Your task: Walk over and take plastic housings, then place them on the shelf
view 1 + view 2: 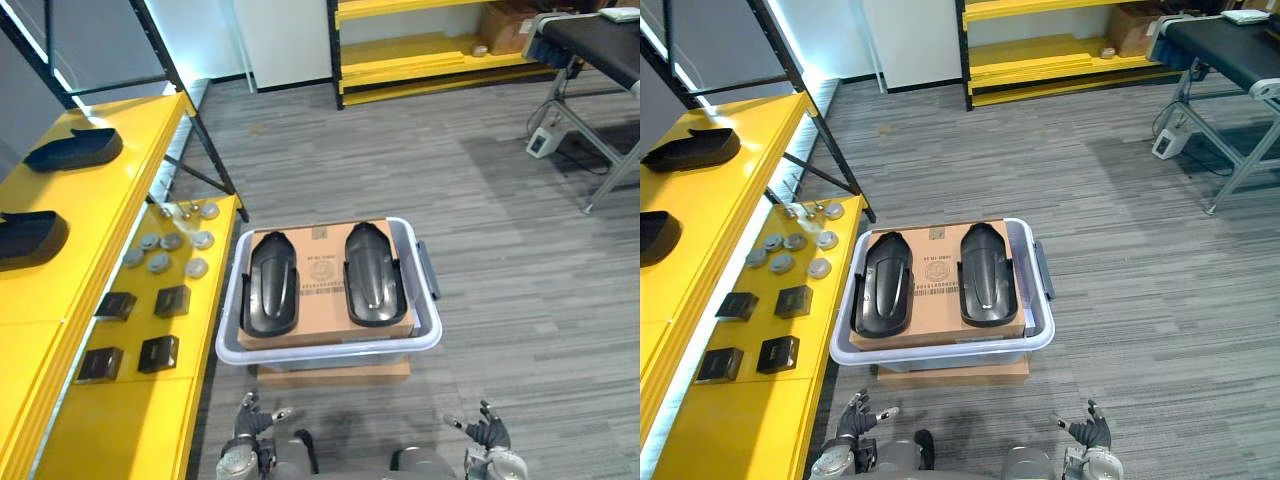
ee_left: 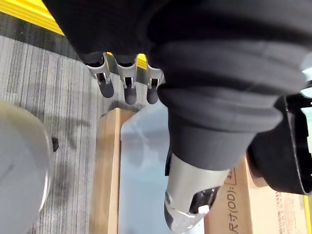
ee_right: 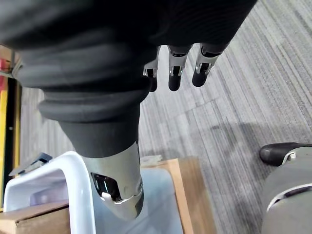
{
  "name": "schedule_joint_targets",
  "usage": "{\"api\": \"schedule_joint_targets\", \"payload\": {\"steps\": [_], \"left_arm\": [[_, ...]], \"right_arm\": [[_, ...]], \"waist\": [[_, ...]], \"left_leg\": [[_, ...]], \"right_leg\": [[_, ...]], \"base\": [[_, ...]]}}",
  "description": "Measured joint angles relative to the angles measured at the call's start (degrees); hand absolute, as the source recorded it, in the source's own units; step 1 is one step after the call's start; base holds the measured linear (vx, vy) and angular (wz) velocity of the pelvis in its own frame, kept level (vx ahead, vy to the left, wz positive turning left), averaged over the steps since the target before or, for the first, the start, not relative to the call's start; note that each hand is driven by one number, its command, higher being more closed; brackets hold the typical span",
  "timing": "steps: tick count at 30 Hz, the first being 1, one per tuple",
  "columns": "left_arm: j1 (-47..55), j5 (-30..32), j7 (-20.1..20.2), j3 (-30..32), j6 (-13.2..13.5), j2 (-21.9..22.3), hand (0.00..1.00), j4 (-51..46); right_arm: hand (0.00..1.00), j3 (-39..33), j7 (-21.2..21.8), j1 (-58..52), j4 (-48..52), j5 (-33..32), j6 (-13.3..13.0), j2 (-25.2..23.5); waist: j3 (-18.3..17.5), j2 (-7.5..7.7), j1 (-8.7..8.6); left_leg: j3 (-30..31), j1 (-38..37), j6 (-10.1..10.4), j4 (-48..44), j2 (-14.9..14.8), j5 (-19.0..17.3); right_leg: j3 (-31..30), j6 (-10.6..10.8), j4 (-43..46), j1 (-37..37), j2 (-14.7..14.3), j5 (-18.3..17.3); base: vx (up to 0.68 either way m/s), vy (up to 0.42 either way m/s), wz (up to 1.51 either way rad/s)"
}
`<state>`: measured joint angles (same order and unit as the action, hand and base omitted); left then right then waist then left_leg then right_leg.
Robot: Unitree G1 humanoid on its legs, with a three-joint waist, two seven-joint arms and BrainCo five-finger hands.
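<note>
Two black plastic housings, one on the left (image 1: 271, 283) and one on the right (image 1: 372, 274), lie side by side on a cardboard box (image 1: 322, 262) in a clear plastic bin (image 1: 424, 331) on the floor ahead. My left hand (image 1: 250, 422) and right hand (image 1: 487, 432) hang low at the near edge, short of the bin, fingers straight and holding nothing. The wrist views show the left fingers (image 2: 126, 87) and right fingers (image 3: 174, 73) relaxed above the floor. Two more black housings (image 1: 75, 148) (image 1: 30, 238) rest on the yellow shelf (image 1: 60, 290) to my left.
The shelf's lower yellow level holds several grey discs (image 1: 170, 250) and small black blocks (image 1: 140, 328). A black frame leg (image 1: 200, 140) stands by the shelf. Yellow racking (image 1: 440, 60) lines the far wall; a bench with metal legs (image 1: 590, 110) sits far right. Grey floor lies between.
</note>
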<state>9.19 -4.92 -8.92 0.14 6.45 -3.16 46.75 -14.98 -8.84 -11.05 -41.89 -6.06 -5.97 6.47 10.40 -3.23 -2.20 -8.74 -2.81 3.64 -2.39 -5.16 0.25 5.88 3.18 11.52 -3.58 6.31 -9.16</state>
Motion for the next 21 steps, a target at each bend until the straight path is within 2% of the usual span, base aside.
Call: {"api": "schedule_joint_targets", "payload": {"steps": [4, 9, 11, 14, 16, 19, 21], "left_arm": [[1.0, 0.1, 0.0, -0.1, 0.0, -0.4, 0.00, -0.2], [2.4, 1.1, 0.2, -1.0, 0.0, -0.6, 0.00, -1.0], [3.0, 1.2, 0.2, -2.1, 0.1, -1.2, 0.00, -1.9], [3.4, 1.3, 1.3, -2.5, 0.2, -2.1, 0.00, -2.2], [3.4, 1.7, 1.4, -2.5, 0.2, -2.4, 0.00, -2.2], [3.4, 1.7, 1.5, -3.5, 0.4, -2.7, 0.00, -2.5], [3.4, 1.7, 1.5, -4.3, 0.5, -2.7, 0.00, -2.9]], "right_arm": [[0.00, -5.7, -1.2, -2.6, 11.1, -0.1, 0.1, 0.6], [0.00, -10.7, -2.1, -4.4, 30.3, -0.1, -0.4, 4.3], [0.00, -11.1, -2.6, -4.0, 34.8, 0.2, -0.7, 4.9], [0.00, -9.9, -2.8, -2.3, 39.8, 2.4, -1.6, 5.2], [0.00, -6.4, -3.2, -0.4, 42.3, 4.8, -2.5, 5.6], [0.00, -1.3, -3.2, 2.3, 42.6, 8.0, -2.7, 6.3], [0.00, 2.1, -3.3, 5.9, 38.7, 11.2, -2.4, 7.1]], "waist": [[-1.4, -0.83, -0.33], [-2.1, 0.06, -0.40], [-3.0, 0.32, -0.38], [-3.6, 1.55, -0.13], [-3.8, 1.96, -0.04], [-3.9, 1.93, 0.14], [-3.9, 1.87, 0.27]], "left_leg": [[-0.1, -0.3, 0.1, 3.3, 0.2, 1.1], [-0.8, -1.0, 0.2, 4.9, 0.0, 1.2], [-0.8, -1.1, 0.2, 5.5, 0.0, 1.2], [-0.5, -1.0, 0.2, 5.8, 0.1, 1.2], [-0.3, -0.9, 0.2, 6.0, 0.2, 1.2], [0.7, -0.4, 0.1, 6.3, 0.5, 1.6], [2.5, 0.6, -0.2, 6.8, 0.8, 2.6]], "right_leg": [[-0.2, 0.2, -0.7, 1.1, -0.3, 0.0], [-1.2, 0.2, -1.1, 1.0, -0.8, 0.0], [-1.1, 0.2, -1.6, 1.0, -0.9, 0.0], [-1.1, 0.2, -1.8, 1.0, -0.9, 0.0], [-1.1, 0.2, -2.2, 0.9, -0.8, 0.0], [0.0, 0.3, -2.7, 0.7, -0.6, 0.1], [1.8, 0.3, -2.9, 0.8, -0.3, 0.1]], "base": [[0.05, -0.004, -0.05], [0.08, -0.025, -0.12], [0.08, -0.010, -0.01], [0.06, -0.006, 0.04], [0.02, 0.006, 0.06], [0.00, -0.002, 0.19], [-0.02, -0.010, 0.36]]}}
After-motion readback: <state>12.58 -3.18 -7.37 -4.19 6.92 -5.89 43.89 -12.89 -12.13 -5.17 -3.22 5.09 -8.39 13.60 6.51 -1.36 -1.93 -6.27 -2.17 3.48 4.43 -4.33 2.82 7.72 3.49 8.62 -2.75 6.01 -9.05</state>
